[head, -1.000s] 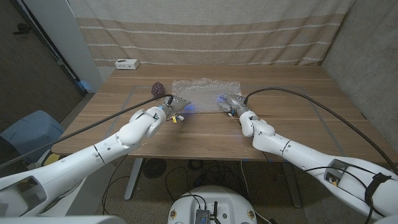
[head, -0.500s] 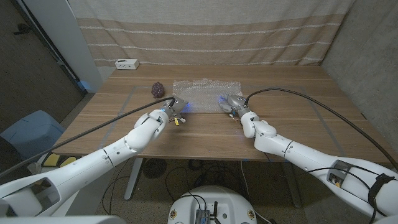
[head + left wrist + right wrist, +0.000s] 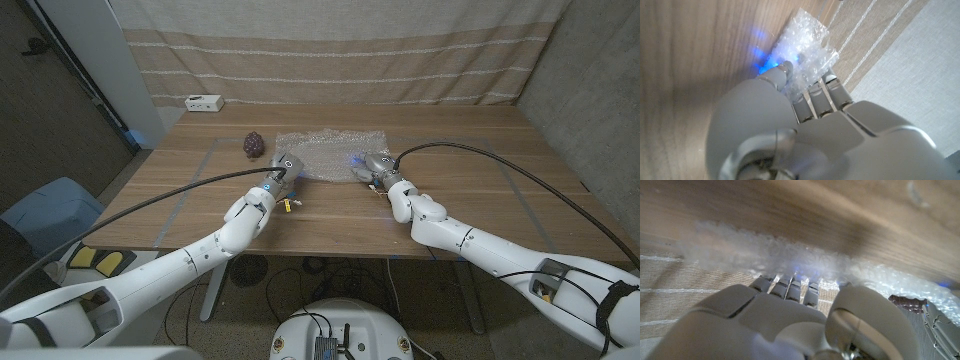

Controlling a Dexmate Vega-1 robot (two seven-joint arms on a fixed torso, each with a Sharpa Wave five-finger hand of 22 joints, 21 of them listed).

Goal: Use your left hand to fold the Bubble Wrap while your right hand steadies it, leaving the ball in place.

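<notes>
The clear Bubble Wrap (image 3: 328, 148) lies spread at the table's middle back. A dark purple ball (image 3: 254, 144) sits on the wood just off its left edge. My left hand (image 3: 283, 167) is at the wrap's near-left corner; in the left wrist view the thumb and fingers (image 3: 781, 75) pinch that corner of the Bubble Wrap (image 3: 807, 52) and hold it slightly raised. My right hand (image 3: 371, 166) is at the near-right edge, its fingers (image 3: 785, 287) reaching onto the Bubble Wrap (image 3: 790, 255). The ball (image 3: 904, 302) also appears past the wrap in the right wrist view.
A small white box (image 3: 203, 101) stands at the table's (image 3: 470, 190) back-left edge, in front of a striped curtain. A blue chair (image 3: 50, 212) sits off the table's left side. Bare wood lies in front of and to the right of the wrap.
My left forearm has swung in from the left toward the middle, and the left hand has shifted slightly right and forward at the wrap's corner. The right hand and the ball stay put.
</notes>
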